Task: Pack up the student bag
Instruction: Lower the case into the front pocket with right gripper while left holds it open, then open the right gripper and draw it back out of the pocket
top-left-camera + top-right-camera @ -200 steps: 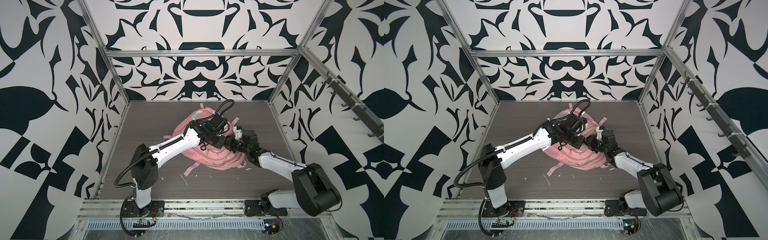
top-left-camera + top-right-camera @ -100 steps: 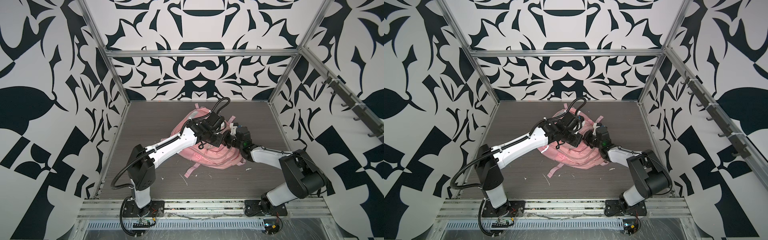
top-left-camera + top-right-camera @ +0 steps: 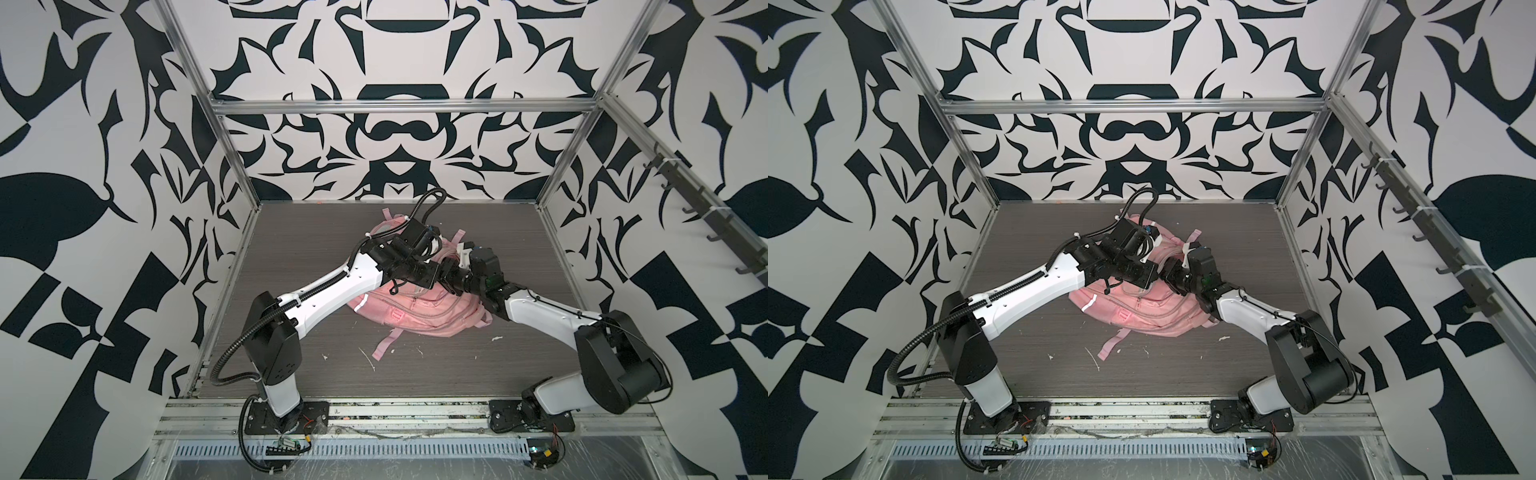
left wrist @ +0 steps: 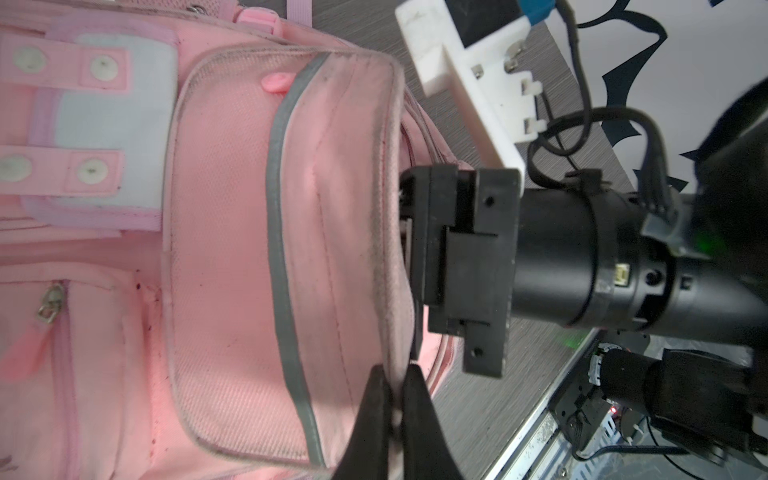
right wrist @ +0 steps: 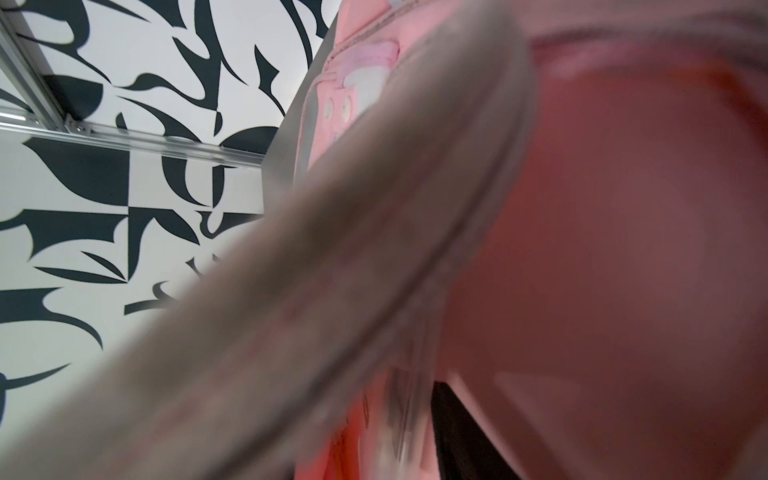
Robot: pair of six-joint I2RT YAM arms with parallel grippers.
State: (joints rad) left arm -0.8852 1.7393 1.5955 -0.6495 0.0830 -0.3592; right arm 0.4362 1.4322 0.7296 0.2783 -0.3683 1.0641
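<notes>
One soft pink bag (image 3: pixel 419 316) lies slumped on the table (image 3: pixel 316 257), just past centre toward 1 o'clock in both top views. It looks light and limp. The cloth sags and folds where pressed, so I expect no stiff edge to push against and any opening to fall shut unless it is held. The corded rims and the straps seem the best holds, since the broad panels would only bunch.

Two arms bend over it. The left arm (image 3: pixel 332 286) reaches from its base at 7 o'clock toward 1 o'clock, forearm long and low. The right arm (image 3: pixel 540 311) comes from 5 o'clock toward 11 o'clock, elbow raised. Their wrists meet over the bag's middle, almost touching.

The left gripper (image 4: pixel 394 374) is pinched narrow on the rim (image 4: pixel 390 232) of the front pocket (image 4: pixel 224 249), with cloth caught between its fingers (image 4: pixel 374 415). The right gripper (image 4: pixel 419 249) noses in against that same rim. Its fingertips are behind the cloth, its jaws stand about half open, and I cannot tell whether they hold anything. The right wrist view shows blurred pink fabric close up, with the patterned wall at its left.

A grey strip (image 4: pixel 276 208) crosses the pocket. One loose strap (image 3: pixel 384 347) trails from the bag toward 6 o'clock. A small zip pull (image 4: pixel 50 305) hangs on a lower pocket, too small for an easy grip.
</notes>
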